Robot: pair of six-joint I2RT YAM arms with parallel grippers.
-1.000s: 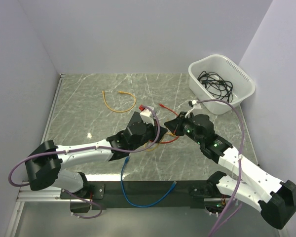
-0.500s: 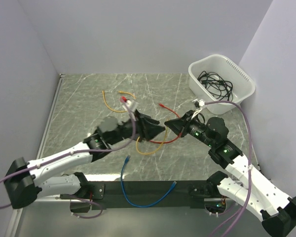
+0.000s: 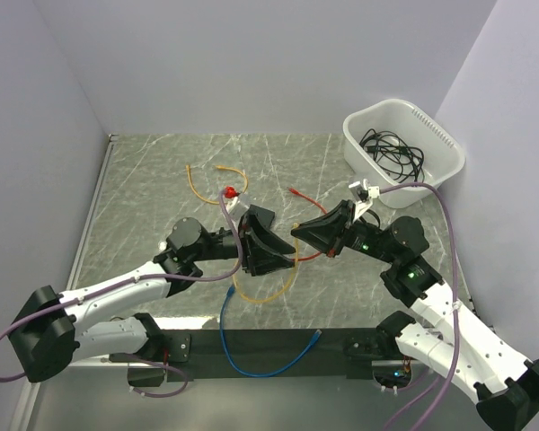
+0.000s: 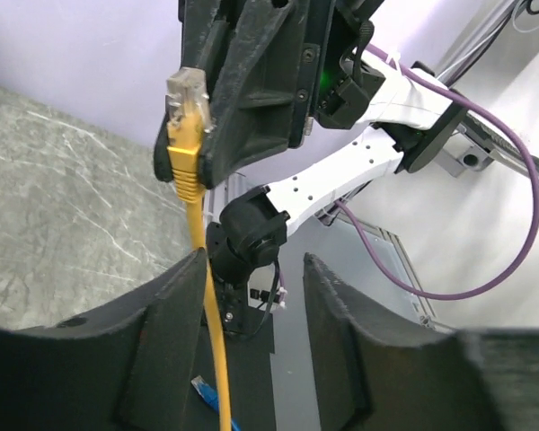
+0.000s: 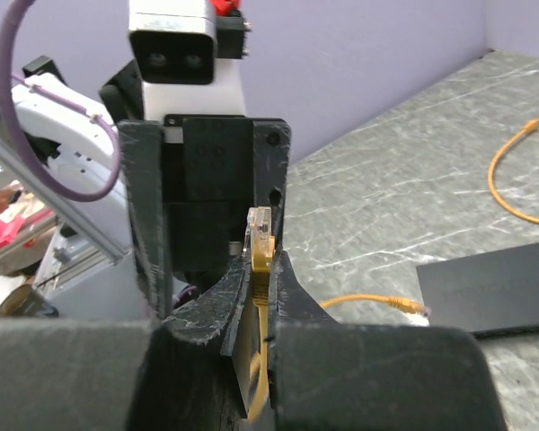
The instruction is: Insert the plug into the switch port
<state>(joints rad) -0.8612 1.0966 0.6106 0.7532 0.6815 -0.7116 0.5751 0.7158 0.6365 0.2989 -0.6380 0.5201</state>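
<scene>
Right wrist view: the right fingers point(image 5: 198, 323) are clenched on the yellow plug point(image 5: 260, 232), whose clear tip stands up above them. The plug is raised off the bench point(image 5: 386, 171) and well apart from the switch point(image 5: 485, 287), which lies flat on the bench with no port visible. Facing the plug, the left fingers point(image 4: 166, 350) are spread and grasp nothing. The yellow cable point(image 3: 265, 289) sags in a loop below the plug. By my reading the pick-up is done. Turning the plug toward a port on the switch, aligning it and pushing it in are left.
</scene>
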